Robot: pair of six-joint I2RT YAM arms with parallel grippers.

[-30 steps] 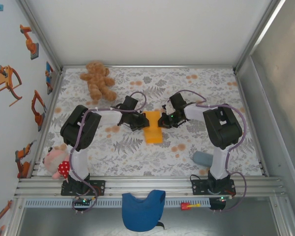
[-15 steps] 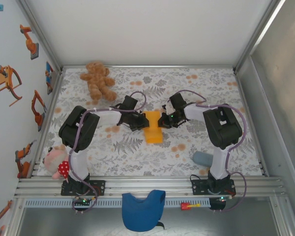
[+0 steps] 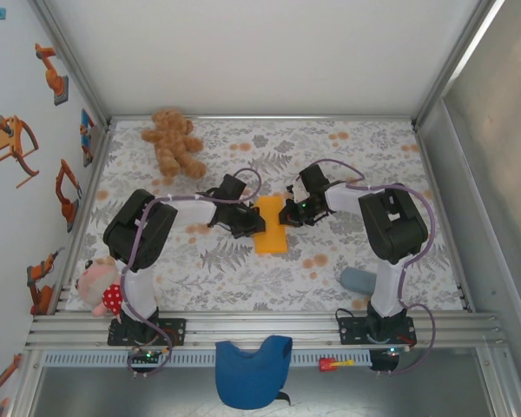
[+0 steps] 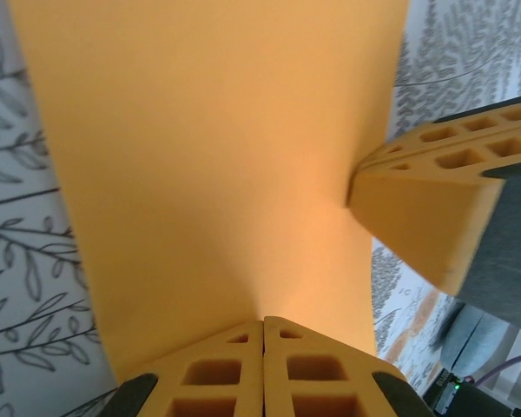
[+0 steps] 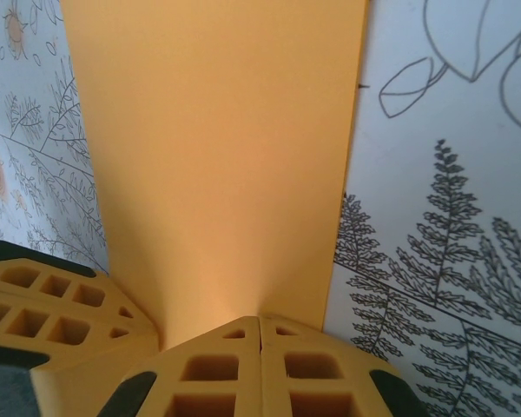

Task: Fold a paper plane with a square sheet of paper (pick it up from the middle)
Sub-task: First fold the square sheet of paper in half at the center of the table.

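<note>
Two pairs of jaws press on one orange sheet in the middle of the worktop.
Nearest, a blue cloth hangs off the front rail, idle. Beyond it, the left arm and right arm meet at the square sheet of paper, which lies as a narrow rectangle. Each arm's jaws are shut and rest on top of the sheet, probably to steady it for creasing. Farthest, a teddy bear sits well apart.
</note>
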